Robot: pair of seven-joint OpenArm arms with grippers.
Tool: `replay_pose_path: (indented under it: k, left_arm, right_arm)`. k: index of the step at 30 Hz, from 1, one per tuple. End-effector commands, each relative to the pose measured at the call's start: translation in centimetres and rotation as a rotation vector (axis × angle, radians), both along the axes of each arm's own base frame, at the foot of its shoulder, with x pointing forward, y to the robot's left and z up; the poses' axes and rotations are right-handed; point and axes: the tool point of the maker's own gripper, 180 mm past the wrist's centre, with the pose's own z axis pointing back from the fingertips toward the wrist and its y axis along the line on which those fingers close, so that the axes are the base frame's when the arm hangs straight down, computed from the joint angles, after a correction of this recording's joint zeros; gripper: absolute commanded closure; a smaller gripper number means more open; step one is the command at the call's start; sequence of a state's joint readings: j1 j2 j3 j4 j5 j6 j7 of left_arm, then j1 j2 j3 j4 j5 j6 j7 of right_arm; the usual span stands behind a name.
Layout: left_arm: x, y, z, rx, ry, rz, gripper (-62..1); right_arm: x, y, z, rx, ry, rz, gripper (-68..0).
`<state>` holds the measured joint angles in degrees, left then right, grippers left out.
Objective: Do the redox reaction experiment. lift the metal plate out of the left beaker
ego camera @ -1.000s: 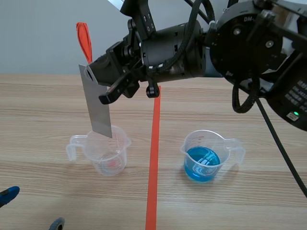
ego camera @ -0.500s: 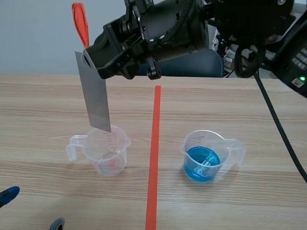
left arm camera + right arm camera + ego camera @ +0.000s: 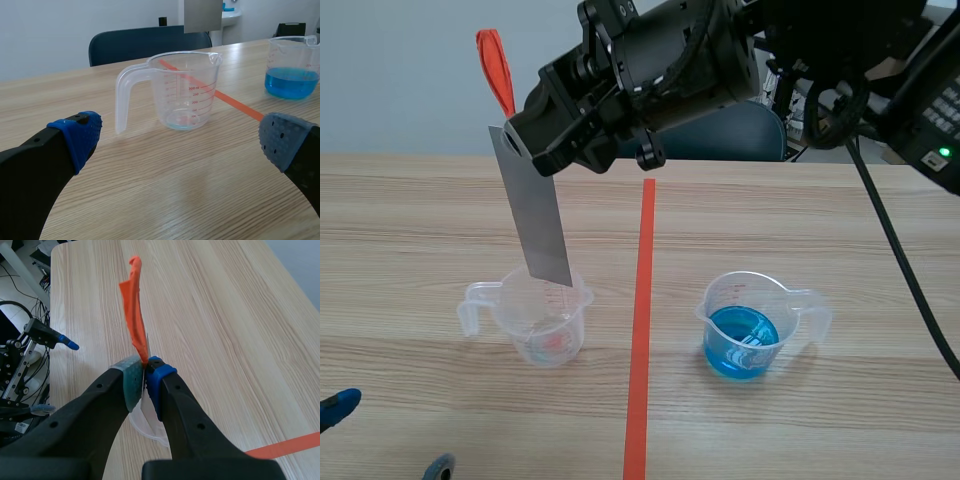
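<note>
Bright, even light; a soft, faint shadow lies beside the left beaker [image 3: 545, 330].

We found the clear plastic handled beaker [image 3: 535, 320] at 9 o'clock of the orange-red tape line [image 3: 640, 330], and the clear plastic beaker of blue liquid [image 3: 750, 322] at 3 o'clock of it, well apart. The flat grey metal plate [image 3: 535, 215] hung tilted just above the first beaker's rim. Its top was pinched in the right gripper [image 3: 145, 371], whose arm came in from 2 o'clock. The left gripper [image 3: 180, 139] lay at 7 o'clock of that beaker, fingers spread.
</note>
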<state>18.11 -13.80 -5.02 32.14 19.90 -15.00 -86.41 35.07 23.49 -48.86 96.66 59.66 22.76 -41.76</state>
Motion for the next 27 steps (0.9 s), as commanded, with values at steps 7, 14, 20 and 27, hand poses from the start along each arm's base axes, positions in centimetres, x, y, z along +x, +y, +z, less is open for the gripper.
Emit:
replay_pose_path:
  k: [7,14,20,27]
  left_arm:
    - [0.1,0.4,1.1,-0.011,-0.056,0.001,-62.3]
    - [0.1,0.4,1.1,-0.011,-0.056,0.001,-62.3]
    - [0.1,0.4,1.1,-0.011,-0.056,0.001,-62.3]
    - [0.1,0.4,1.1,-0.011,-0.056,0.001,-62.3]
  right_arm:
    - [0.6,0.8,4.2,0.076,-0.058,0.026,-0.6]
    - [0.3,1.4,4.7,0.081,-0.058,0.041,-0.6]
    - [0.3,1.5,4.8,0.085,-0.057,0.041,-0.6]
    - [0.3,1.5,4.7,0.078,-0.056,0.041,-0.6]
